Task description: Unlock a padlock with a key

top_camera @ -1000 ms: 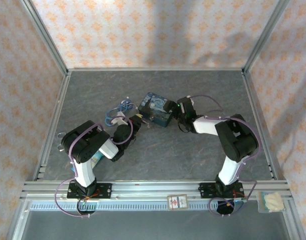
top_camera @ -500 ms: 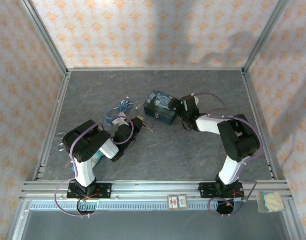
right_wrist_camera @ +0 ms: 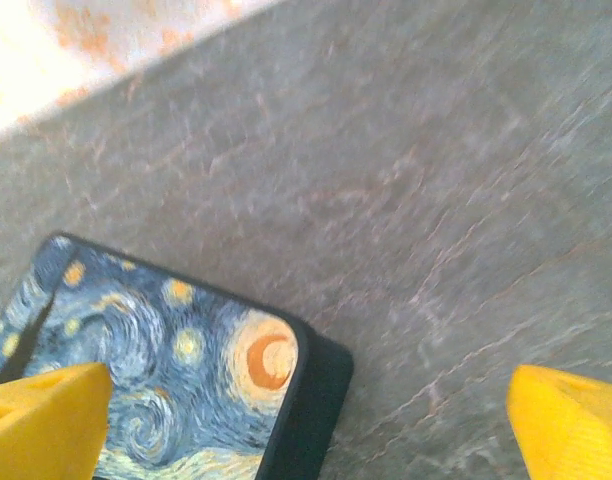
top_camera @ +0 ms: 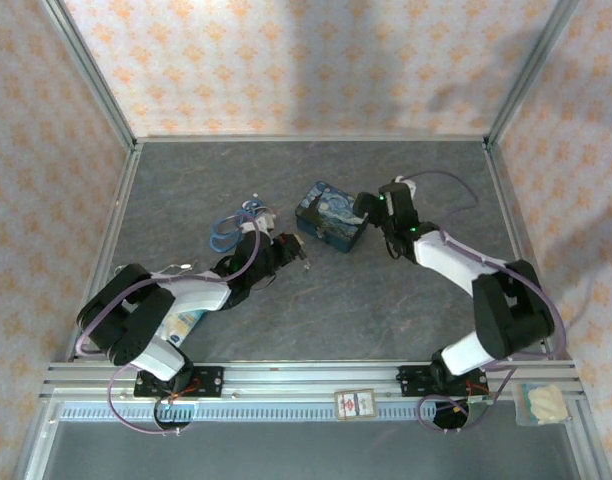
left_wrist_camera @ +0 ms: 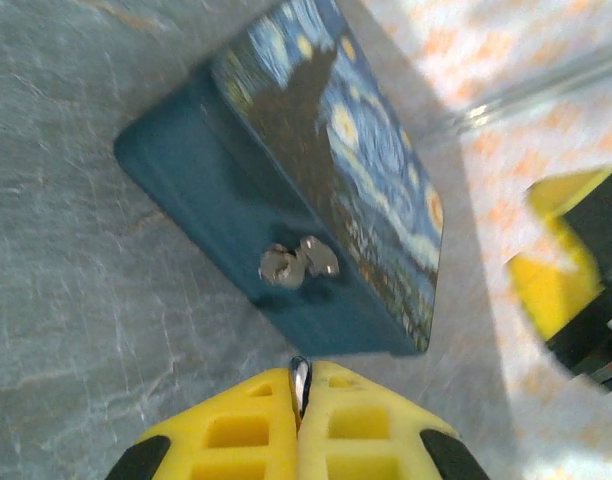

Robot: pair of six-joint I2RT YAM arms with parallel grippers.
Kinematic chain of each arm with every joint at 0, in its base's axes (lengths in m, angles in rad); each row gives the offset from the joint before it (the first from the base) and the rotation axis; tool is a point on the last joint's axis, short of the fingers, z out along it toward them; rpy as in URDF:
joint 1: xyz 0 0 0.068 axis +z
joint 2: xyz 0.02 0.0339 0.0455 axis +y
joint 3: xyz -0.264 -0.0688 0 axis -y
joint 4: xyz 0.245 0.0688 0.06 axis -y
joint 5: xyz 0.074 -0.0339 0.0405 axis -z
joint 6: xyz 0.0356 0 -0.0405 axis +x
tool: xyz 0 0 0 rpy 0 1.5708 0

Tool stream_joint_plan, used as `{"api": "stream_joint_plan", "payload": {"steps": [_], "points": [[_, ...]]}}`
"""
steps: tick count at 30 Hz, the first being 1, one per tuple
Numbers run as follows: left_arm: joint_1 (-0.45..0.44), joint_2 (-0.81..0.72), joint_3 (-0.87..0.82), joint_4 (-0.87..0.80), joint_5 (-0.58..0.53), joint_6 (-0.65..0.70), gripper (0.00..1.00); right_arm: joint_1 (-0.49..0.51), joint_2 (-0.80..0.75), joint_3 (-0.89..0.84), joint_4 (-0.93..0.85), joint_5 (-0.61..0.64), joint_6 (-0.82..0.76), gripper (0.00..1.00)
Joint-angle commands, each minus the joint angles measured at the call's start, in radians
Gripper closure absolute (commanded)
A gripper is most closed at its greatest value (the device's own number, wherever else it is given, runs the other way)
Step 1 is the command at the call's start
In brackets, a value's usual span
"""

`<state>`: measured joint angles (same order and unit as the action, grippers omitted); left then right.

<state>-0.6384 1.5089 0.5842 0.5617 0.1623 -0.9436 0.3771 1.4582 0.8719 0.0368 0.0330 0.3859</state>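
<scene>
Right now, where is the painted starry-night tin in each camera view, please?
Top external: the tin lies near the middle of the grey table.
Left wrist: the tin is in the centre, side toward the camera.
Right wrist: the tin is at the bottom left, lid up.
Shared landmark: the grey table under it.

Starry tin [top_camera: 328,214]; blue cable [top_camera: 226,228]

Tin [top_camera: 329,214] slid rightward, left fingers [left_wrist_camera: 236,430] followed it farther out, right arm [top_camera: 456,262] swung outward.
</scene>
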Motion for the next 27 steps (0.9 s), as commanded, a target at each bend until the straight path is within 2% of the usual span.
{"api": "stream_joint_plan", "payload": {"steps": [1, 11, 19, 21, 25, 27], "points": [[-0.017, -0.005, 0.067, -0.295, 0.053, 0.124, 1.0, -0.013, -0.061, -0.003, -0.062, 0.098, -0.065, 0.0], [-0.096, 0.124, 0.191, -0.467, 0.005, 0.22, 1.0, -0.03, -0.127, -0.078, -0.05, 0.174, -0.066, 0.0], [-0.102, 0.204, 0.221, -0.464, 0.008, 0.22, 1.0, -0.042, -0.124, -0.116, -0.015, 0.194, -0.074, 0.0], [-0.102, 0.206, 0.224, -0.462, 0.007, 0.217, 0.92, -0.049, -0.124, -0.129, 0.0, 0.196, -0.087, 0.0], [-0.102, 0.173, 0.227, -0.47, -0.043, 0.213, 0.53, -0.103, -0.126, -0.163, 0.047, 0.178, -0.115, 0.0], [-0.1, 0.14, 0.231, -0.482, -0.085, 0.219, 0.42, -0.145, -0.13, -0.189, 0.083, 0.172, -0.139, 0.0]]}}
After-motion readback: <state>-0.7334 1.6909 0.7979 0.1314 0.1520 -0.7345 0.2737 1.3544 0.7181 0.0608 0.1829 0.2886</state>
